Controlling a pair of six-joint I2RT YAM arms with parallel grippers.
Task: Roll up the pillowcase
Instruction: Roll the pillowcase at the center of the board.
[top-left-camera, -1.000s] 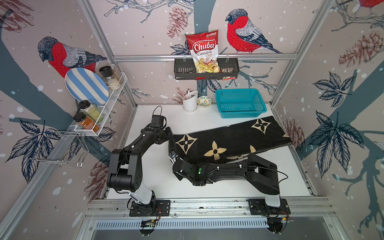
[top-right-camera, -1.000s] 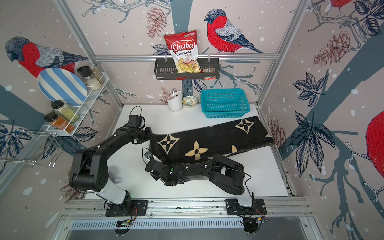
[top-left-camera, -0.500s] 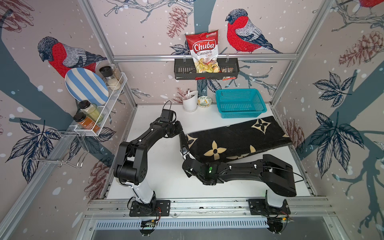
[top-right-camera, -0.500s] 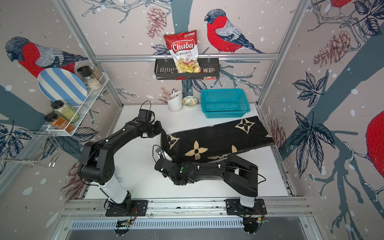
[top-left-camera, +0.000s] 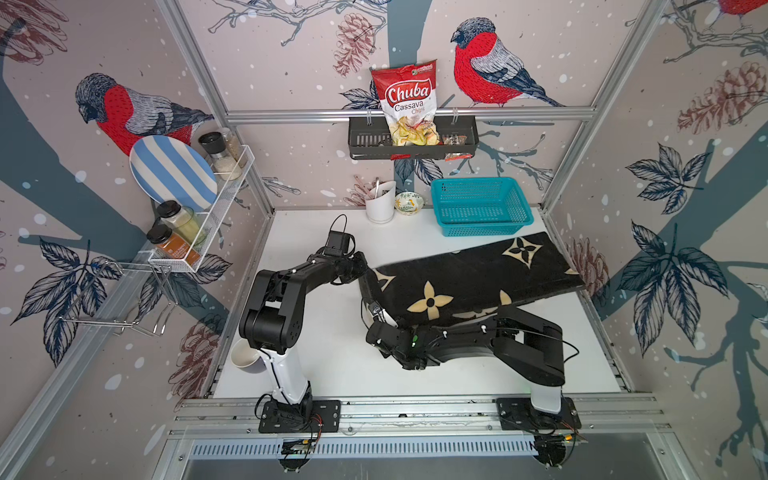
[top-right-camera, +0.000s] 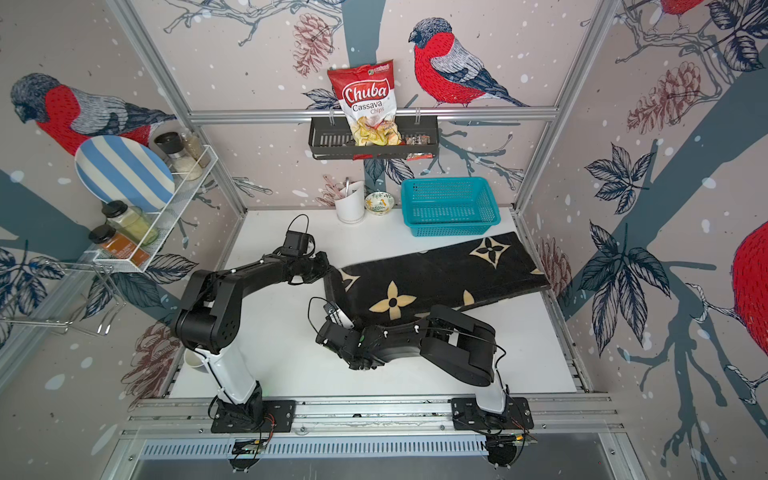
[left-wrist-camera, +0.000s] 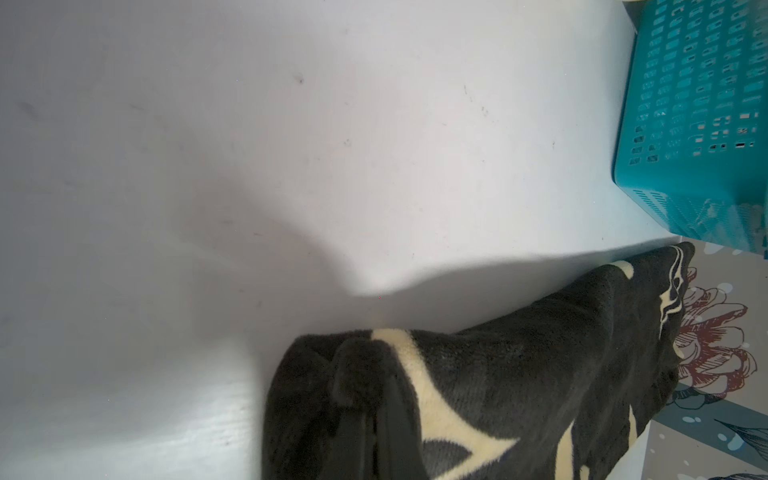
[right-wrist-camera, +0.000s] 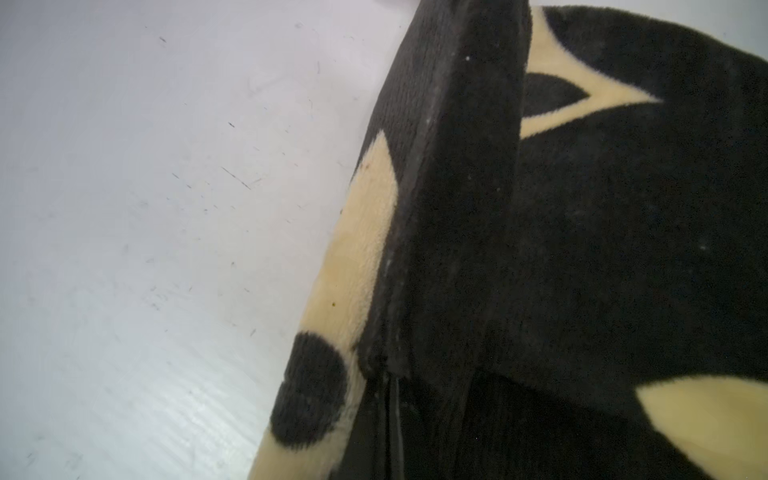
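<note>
Setting: white table (top-left-camera: 324, 365) in an aluminium-framed booth, walls papered with red-breasted birds, pine cones and leaves.

1. Left gripper (top-left-camera: 362, 271): jaws pinched together on the far corner of the pillowcase's left end. The left wrist view shows dark fingers (left-wrist-camera: 357, 440) buried in bunched plush.
2. Right gripper (top-left-camera: 375, 311): jaws clamped on the near corner of the same end. In the right wrist view the hem runs straight up out of the fingers (right-wrist-camera: 392, 432).
3. Pillowcase (top-left-camera: 469, 278): black plush, cream flower and four-point star motifs. Its left end is raised off the table between the two grippers and turned over toward the right. The rest lies flat, running to the right wall. Both top views show the same lie (top-right-camera: 436, 274).
4. Teal basket (top-left-camera: 486, 227): just behind the pillowcase's far edge, at the back right of the table.
5. Small patterned bowl (top-left-camera: 409, 203) and white utensil cup (top-left-camera: 380, 208): at the back wall, left of the basket.
6. Black wall shelf (top-left-camera: 365, 141): on the back rail, holding a red Chuba cassava chips bag (top-left-camera: 409, 104).
7. Wire rack (top-left-camera: 239, 183): on the left wall, carrying a blue-striped plate (top-left-camera: 172, 174) and spice jars.
8. White cup (top-left-camera: 245, 355): on the table beside the left arm's base.
</note>
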